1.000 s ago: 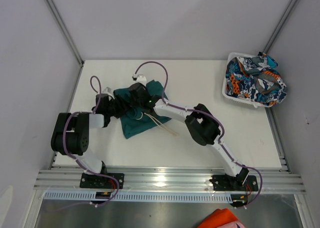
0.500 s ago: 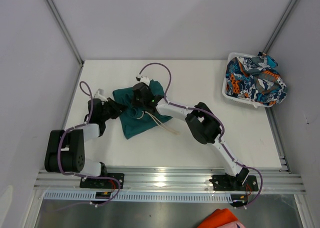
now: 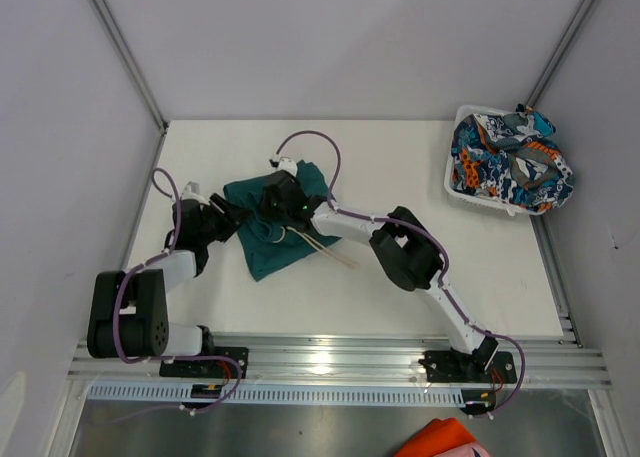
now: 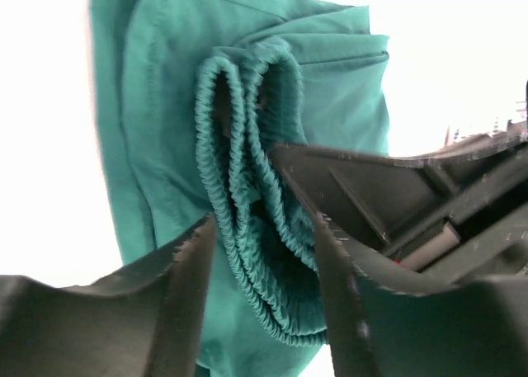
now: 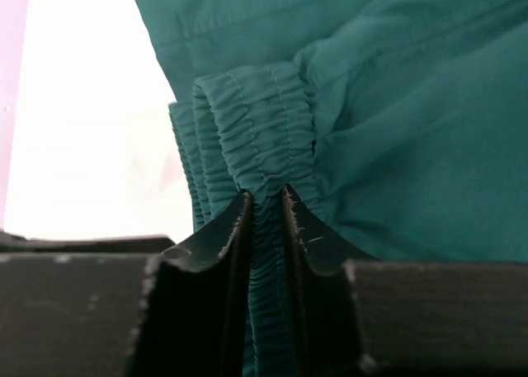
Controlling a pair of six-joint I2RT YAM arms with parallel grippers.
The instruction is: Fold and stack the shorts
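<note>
While right hand (image 5: 266, 195) pinches waistband (image 5: 256, 121) of teal shorts (image 5: 412, 146), left hand (image 4: 262, 224) gapes open astride it.

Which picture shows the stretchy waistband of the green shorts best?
The left wrist view: the waistband shows its bunched, looped folds there. The right wrist view shows only the part pinched in the right gripper. The top view shows the green shorts small, the waistband too tiny to make out.

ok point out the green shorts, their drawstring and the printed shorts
green shorts (image 3: 268, 257), top view, bare near corner
drawstring (image 3: 333, 254), top view, middle of the cord
printed shorts (image 3: 505, 162), top view, middle of the heap
</note>
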